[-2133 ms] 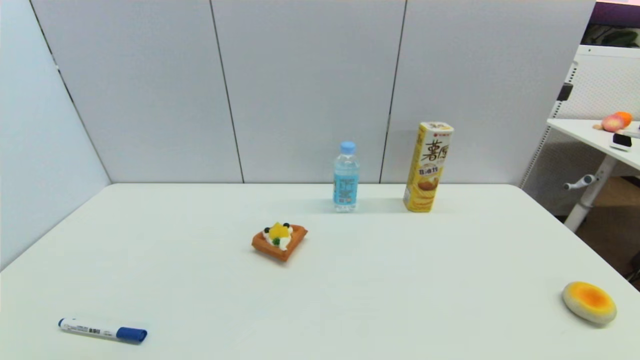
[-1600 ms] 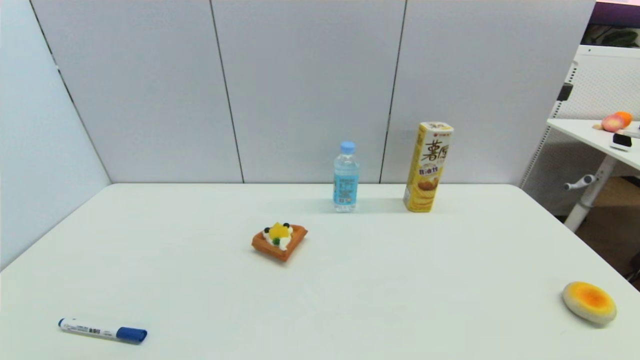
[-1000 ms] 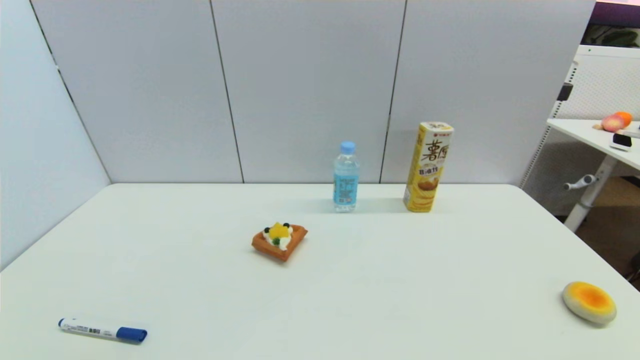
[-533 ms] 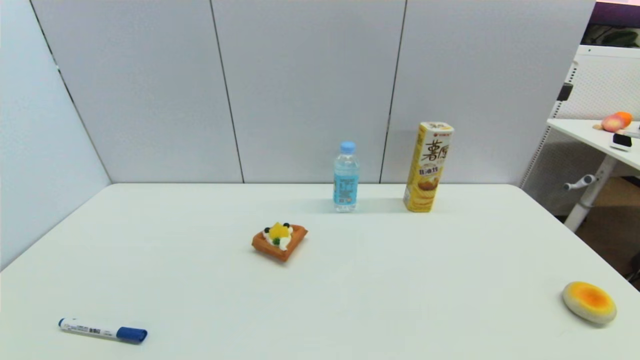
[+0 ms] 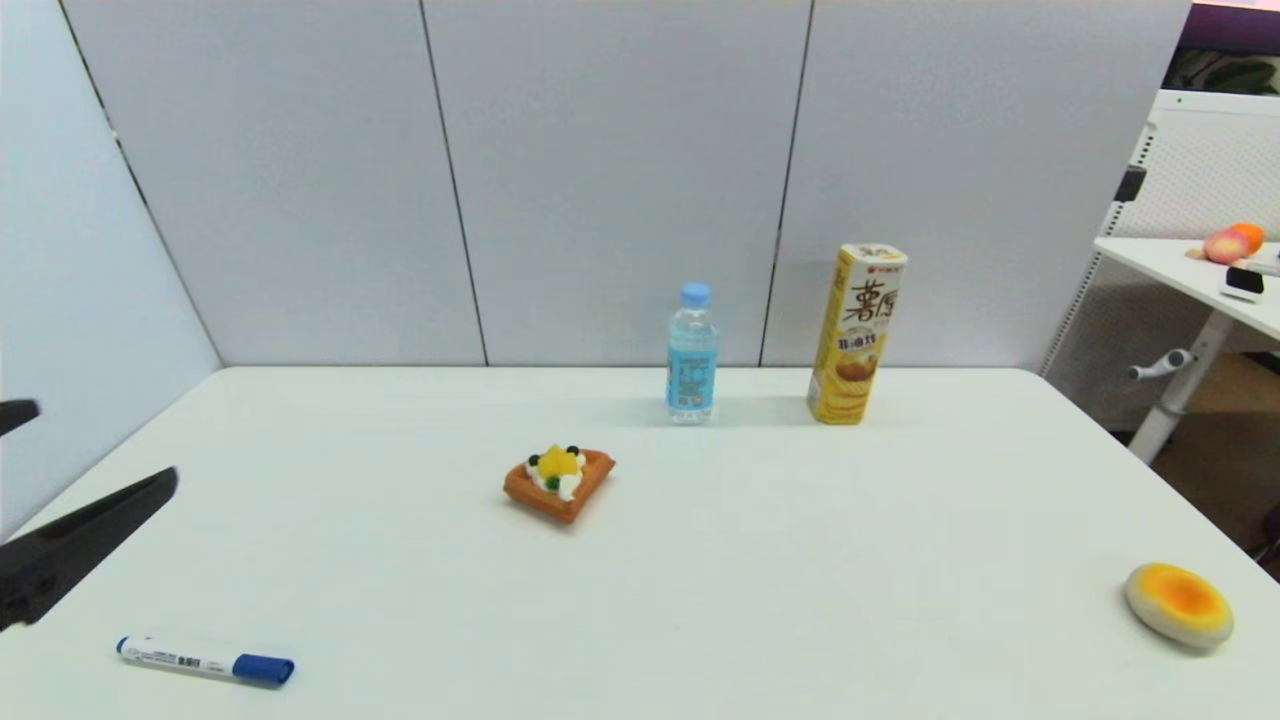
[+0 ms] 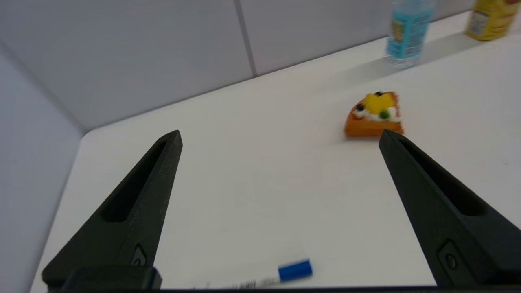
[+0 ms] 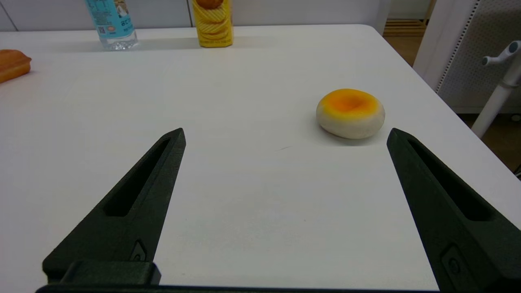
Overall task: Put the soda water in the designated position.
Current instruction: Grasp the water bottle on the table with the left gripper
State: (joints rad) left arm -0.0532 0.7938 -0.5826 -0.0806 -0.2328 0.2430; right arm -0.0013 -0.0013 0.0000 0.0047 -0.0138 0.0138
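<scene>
The soda water (image 5: 692, 355), a small clear bottle with a light blue cap and label, stands upright near the table's back edge; it also shows in the wrist views (image 6: 408, 36) (image 7: 110, 22). My left gripper (image 5: 100, 440) hovers open at the table's far left, well short of the bottle, and holds nothing (image 6: 281, 136). My right gripper (image 7: 285, 132) is out of the head view. Its wrist view shows it open and empty over the near right of the table. No mark on the white tabletop shows the designated position.
A tall yellow crisps canister (image 5: 856, 335) stands just right of the bottle. A toy waffle (image 5: 559, 483) lies in front of the bottle, to its left. A blue-capped marker (image 5: 205, 661) lies near left, a round orange-topped bun (image 5: 1178, 604) near right. Grey panels (image 5: 600, 180) wall the back and left.
My left gripper has come into the head view at the left edge. The bottle and the other objects have not moved.
</scene>
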